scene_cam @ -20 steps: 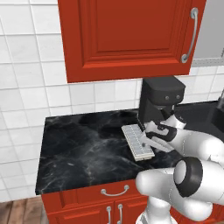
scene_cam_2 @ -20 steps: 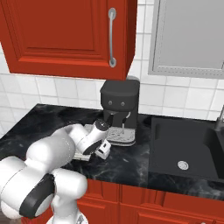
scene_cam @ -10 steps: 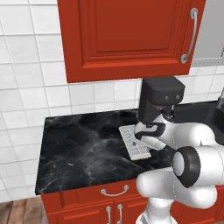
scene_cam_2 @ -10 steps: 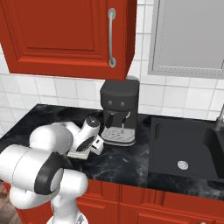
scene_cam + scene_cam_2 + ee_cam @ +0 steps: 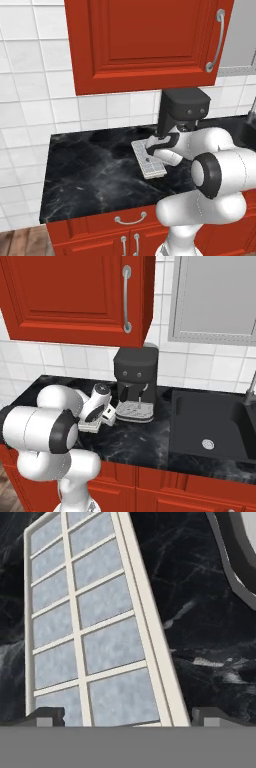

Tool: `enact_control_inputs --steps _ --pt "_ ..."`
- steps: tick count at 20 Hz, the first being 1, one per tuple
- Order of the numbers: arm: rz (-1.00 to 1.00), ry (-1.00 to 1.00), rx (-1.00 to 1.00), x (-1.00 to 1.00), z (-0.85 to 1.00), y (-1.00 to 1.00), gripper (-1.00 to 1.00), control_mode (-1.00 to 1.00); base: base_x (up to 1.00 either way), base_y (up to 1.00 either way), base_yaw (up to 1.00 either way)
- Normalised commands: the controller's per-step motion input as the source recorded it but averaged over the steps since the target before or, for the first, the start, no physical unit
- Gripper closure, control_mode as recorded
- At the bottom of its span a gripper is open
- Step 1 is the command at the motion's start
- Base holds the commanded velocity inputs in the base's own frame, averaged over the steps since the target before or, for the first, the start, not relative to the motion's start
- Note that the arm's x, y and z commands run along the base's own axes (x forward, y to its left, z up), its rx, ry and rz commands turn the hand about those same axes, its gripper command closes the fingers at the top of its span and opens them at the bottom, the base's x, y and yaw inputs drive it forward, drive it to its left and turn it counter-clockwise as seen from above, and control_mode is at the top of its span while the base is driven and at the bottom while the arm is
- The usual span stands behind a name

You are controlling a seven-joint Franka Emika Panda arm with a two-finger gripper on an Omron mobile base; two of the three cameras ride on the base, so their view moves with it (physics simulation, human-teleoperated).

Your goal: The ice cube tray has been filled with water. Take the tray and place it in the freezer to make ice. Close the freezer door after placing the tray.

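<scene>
Where it lies flat on the black marble worktop (image 5: 90,175) beside the black coffee machine (image 5: 184,111), the white-grey plastic ice cube tray (image 5: 148,159) shows pale bluish water (image 5: 110,647) in its cells; the claw (image 5: 127,716) hangs spread wide with one fingertip over it, gripping nothing.

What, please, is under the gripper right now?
The ice cube tray lies on the black counter below the open gripper, its cells full of water. The arm covers part of the tray in the base views.

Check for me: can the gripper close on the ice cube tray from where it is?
Probably not: the gripper is open right above the ice cube tray, the left fingertip over the tray, not beside it.
</scene>
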Motion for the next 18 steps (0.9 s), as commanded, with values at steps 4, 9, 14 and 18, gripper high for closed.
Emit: enact_control_inputs --steps 4,9,14,18 --pt "0.00 0.00 0.00 0.02 0.00 0.00 1.00 -1.00 0.00 0.00 0.00" --pt "0.00 -0.01 0.00 -0.02 0.00 0.00 1.00 -1.00 0.00 0.00 0.00" --pt "0.00 -0.01 0.00 -0.11 0.19 0.00 1.00 -1.00 0.00 0.00 0.00" --pt "0.01 -0.02 0.00 -0.20 0.51 0.00 1.00 -1.00 0.00 0.00 0.00"
